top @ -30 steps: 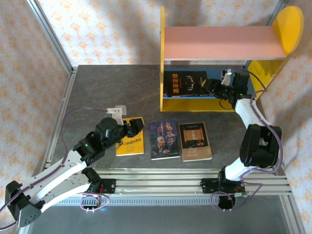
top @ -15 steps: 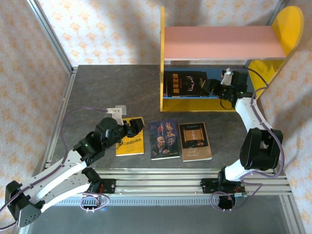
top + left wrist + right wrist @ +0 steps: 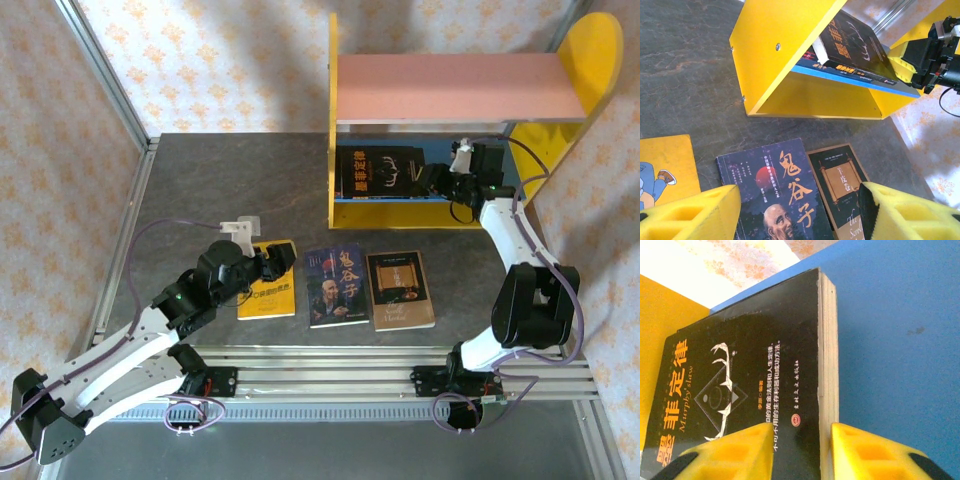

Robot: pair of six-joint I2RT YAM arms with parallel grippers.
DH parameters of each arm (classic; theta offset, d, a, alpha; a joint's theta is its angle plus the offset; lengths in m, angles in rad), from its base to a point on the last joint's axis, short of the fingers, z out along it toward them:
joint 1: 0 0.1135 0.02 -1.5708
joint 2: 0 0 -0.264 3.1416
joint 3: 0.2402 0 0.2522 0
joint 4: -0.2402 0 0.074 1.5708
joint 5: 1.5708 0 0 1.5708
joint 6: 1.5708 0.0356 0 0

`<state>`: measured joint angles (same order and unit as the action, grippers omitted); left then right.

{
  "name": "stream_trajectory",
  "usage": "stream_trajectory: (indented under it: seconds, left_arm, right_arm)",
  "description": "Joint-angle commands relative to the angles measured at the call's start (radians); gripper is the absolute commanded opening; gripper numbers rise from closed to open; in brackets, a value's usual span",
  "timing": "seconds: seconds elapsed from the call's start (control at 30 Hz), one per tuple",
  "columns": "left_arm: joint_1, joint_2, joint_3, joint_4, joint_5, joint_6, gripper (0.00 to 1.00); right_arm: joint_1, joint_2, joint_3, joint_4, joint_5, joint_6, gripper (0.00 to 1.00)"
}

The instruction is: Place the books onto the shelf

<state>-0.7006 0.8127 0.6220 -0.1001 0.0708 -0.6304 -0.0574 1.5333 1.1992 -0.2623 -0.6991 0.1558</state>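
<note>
**Top external view: at least two books shelved, three on the counter**

The grey counter (image 3: 230, 180) carried the shelf (image 3: 450, 88) at its far right, with yellow sides, a pink upper board and a blue lower board (image 3: 890, 340). A black book (image 3: 380, 170) lay flat on another book on the blue board, against the left side panel. Three more lay in a row near my bases: a yellow book (image 3: 272, 295), a dark blue book (image 3: 338, 285) and a brown-covered book (image 3: 400, 290). My left gripper (image 3: 283, 258) hung released over the yellow book's far right corner, with nothing between its fingers. My right gripper (image 3: 432, 180) reached into the lower level, fingers close together at the black book's page edge. The fingers were still closing.
</note>
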Motion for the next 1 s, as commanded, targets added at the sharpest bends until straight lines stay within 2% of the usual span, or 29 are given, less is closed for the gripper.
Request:
stream_trajectory:
  seconds: [0.0,0.6,0.97]
  left_arm:
    - [-0.004,0.008,0.034,0.017,0.012,-0.005,0.64]
    - [-0.003,0.016,0.039,0.008,0.015,0.000,0.64]
    - [-0.004,0.018,0.036,0.008,0.015,0.000,0.64]
  right_arm:
    - [0.005,0.021,0.040,0.011,0.022,0.005,0.30]
    - [0.014,0.052,0.023,0.077,0.032,0.072,0.14]
    - [0.027,0.045,-0.003,0.101,0.053,0.123,0.12]
